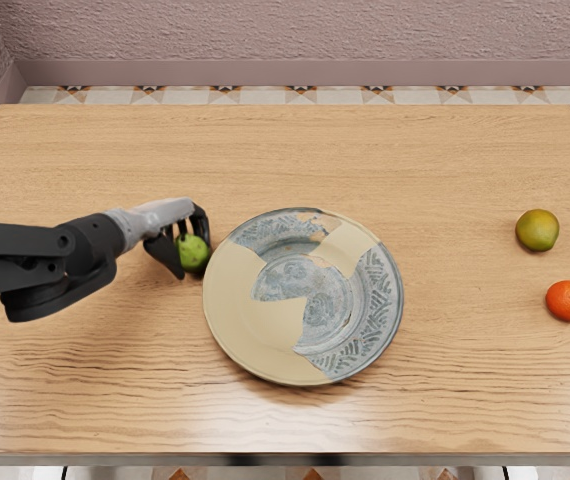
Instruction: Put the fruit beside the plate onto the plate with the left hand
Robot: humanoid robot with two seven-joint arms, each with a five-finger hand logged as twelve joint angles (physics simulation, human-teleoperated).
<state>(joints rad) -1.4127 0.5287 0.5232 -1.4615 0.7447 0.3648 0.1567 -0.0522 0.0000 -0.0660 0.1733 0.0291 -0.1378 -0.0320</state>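
Beside plate (227, 300), left hand (172, 236), fingers (201, 214) around green fruit (194, 252)

Light wood-grain rectangular table (365, 150) fills most of the view, evenly lit. Beyond its far edge: strip of patterned floor tiles (265, 96), plain mauve baseboard (295, 72), rough pinkish-grey textured wall (295, 28).

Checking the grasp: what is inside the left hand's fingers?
A small green fruit, just left of the plate. The left hand curls dark fingers around it, covering its back and left side.
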